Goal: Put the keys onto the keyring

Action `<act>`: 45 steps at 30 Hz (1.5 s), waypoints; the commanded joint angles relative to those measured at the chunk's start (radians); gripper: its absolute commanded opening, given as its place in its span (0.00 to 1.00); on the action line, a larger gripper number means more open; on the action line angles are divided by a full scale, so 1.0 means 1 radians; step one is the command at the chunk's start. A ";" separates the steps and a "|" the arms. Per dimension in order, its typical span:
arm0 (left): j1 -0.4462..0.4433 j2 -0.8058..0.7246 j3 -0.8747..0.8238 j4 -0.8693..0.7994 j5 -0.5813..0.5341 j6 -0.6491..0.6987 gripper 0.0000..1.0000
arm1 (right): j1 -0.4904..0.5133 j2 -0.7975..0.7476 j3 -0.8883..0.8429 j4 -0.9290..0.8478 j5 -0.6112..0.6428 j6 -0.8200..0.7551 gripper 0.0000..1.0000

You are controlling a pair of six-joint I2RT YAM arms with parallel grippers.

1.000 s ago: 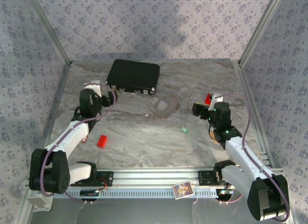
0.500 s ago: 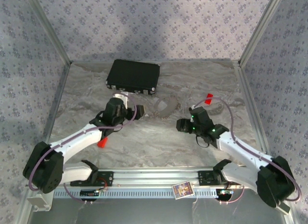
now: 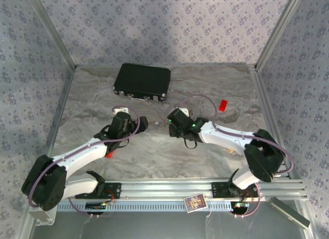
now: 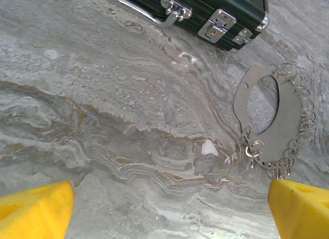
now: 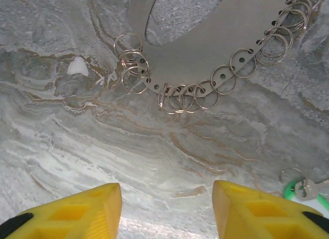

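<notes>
- Approach step: left gripper and right gripper are both gaping, empty, hovering by the keyring.
- Next, likely: right gripper moving further left, away from the green key, lying at 4 o'clock.

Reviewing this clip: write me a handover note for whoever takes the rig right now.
Left end effector: open, empty, over bare table near the keyring.
Right end effector: open, empty, just short of the keyring's small rings.
Green key: on the table beside the right end effector, apart from the keyring.
Red piece at far right: too small to identify.
Done: no key seen on the ring. Left: pick up keys, thread them on.
</notes>
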 commanded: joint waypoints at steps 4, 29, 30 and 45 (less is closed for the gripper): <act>0.000 -0.042 -0.017 -0.008 -0.030 -0.036 0.96 | 0.004 0.168 0.183 -0.104 0.095 0.059 0.42; -0.002 -0.078 0.004 -0.029 -0.009 -0.034 0.95 | -0.015 0.444 0.384 -0.221 0.142 0.152 0.15; -0.002 -0.080 0.005 -0.030 -0.007 -0.035 0.95 | -0.016 0.446 0.387 -0.219 0.143 0.151 0.15; -0.002 -0.106 -0.011 -0.039 -0.011 -0.051 0.94 | 0.061 0.301 0.250 -0.148 0.143 0.029 0.00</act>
